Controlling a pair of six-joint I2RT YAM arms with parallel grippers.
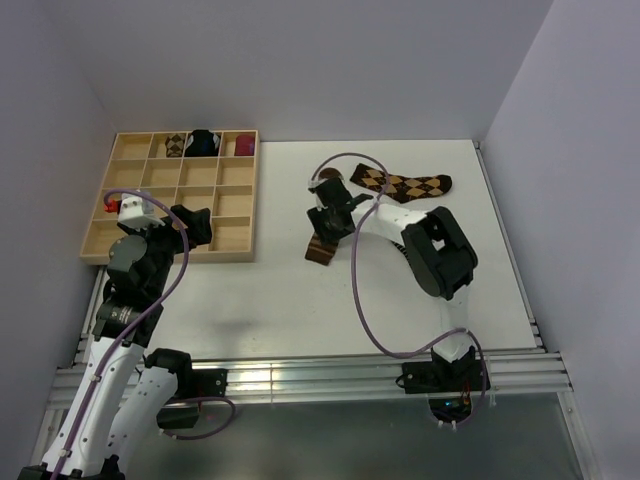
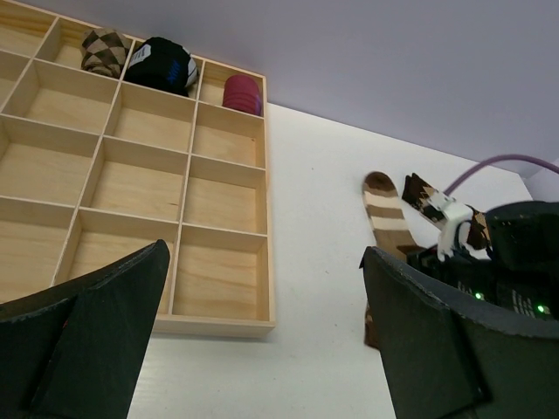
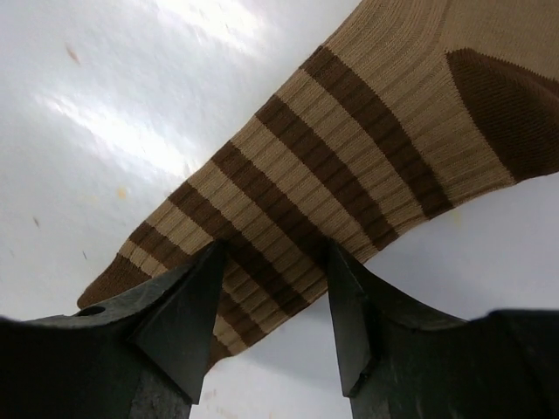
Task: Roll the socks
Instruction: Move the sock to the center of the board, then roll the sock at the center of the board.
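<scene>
White table [image 1: 280, 300] under the right end effector [image 3: 275, 262], with bright glare [image 3: 113, 131] just ahead of it. Pale lilac-grey walls [image 1: 300, 60] beyond it and at both sides, meeting in a far corner. Aluminium rails [image 1: 320, 372] along the near table edge, well behind the left end effector [image 1: 197, 228]; darker grey surface [image 1: 330, 440] nearer still.

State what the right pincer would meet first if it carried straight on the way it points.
The striped sock, just ahead of the right pincer; how near is unclear.
</scene>
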